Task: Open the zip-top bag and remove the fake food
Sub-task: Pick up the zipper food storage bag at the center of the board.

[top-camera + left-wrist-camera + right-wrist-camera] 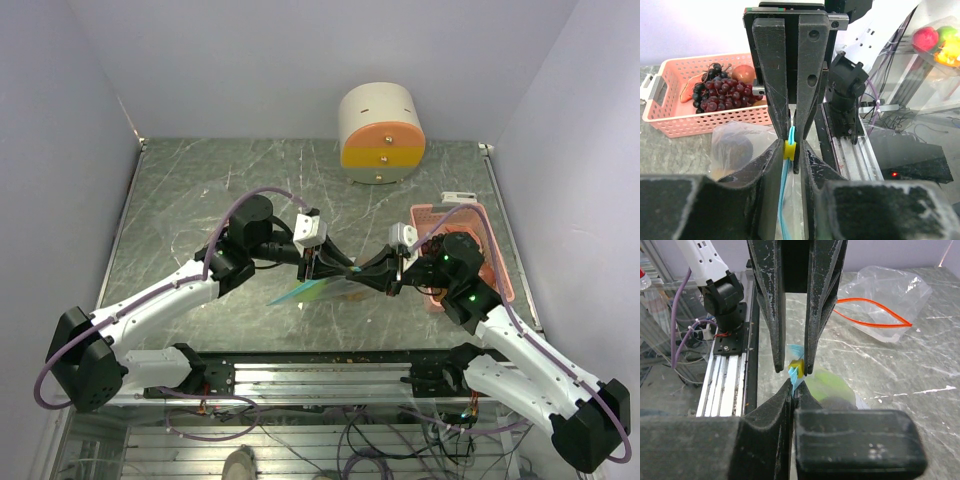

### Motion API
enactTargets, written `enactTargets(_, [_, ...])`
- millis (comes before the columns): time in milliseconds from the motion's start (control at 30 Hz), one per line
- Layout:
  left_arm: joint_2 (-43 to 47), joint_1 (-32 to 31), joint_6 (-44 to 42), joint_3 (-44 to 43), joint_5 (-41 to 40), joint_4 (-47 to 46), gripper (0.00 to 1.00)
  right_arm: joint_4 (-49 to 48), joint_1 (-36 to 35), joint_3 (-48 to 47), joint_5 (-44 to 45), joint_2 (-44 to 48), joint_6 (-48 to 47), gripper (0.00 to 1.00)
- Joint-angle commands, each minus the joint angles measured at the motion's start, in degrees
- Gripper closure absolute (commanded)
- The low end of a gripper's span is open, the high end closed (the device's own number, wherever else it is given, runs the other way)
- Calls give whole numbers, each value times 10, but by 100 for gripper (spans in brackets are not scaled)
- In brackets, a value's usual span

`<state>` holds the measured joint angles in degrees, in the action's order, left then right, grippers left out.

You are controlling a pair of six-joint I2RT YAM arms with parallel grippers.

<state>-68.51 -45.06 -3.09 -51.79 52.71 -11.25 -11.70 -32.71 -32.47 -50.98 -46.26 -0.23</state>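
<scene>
A clear zip-top bag (pixel 305 292) with a blue zip strip (pixel 785 200) and a yellow slider (pixel 789 149) is held up over the table's middle. My right gripper (pixel 797 384) is shut on the bag's blue end just beside the slider. My left gripper (pixel 790 152) faces it with its jaws on either side of the slider. One pad touches the slider and a small gap shows on the other side. A green piece (pixel 832 387) and a dark round piece (pixel 735 150) of fake food show inside the bag. The grippers meet tip to tip (pixel 355 270).
A pink basket (pixel 490 250) at the right holds a purple grape bunch (pixel 720 92) and an orange round fruit (pixel 743 74). Another clear bag with an orange zip (pixel 880 310) lies on the table. A tan and orange cylinder (pixel 380 130) stands at the back.
</scene>
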Motion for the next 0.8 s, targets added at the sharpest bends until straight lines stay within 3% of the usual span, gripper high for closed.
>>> enactTargets(0, [-4, 1, 12, 3, 24, -21, 73, -16, -2, -18, 6, 1, 4, 100])
enactTargets(100, [-17, 2, 9, -5, 26, -12, 80, -12, -2, -19, 8, 4, 2, 100])
enactTargets(267, [-25, 1, 15, -4, 33, -20, 81, -11, -2, -23, 14, 5, 1, 100])
enactTargets(500, [-18, 1, 10, 4, 28, -8, 61, -12, -2, -27, 20, 5, 2, 100])
enactTargets(767, [-20, 1, 6, -4, 21, 4, 73, -7, -1, -27, 21, 7, 1, 100])
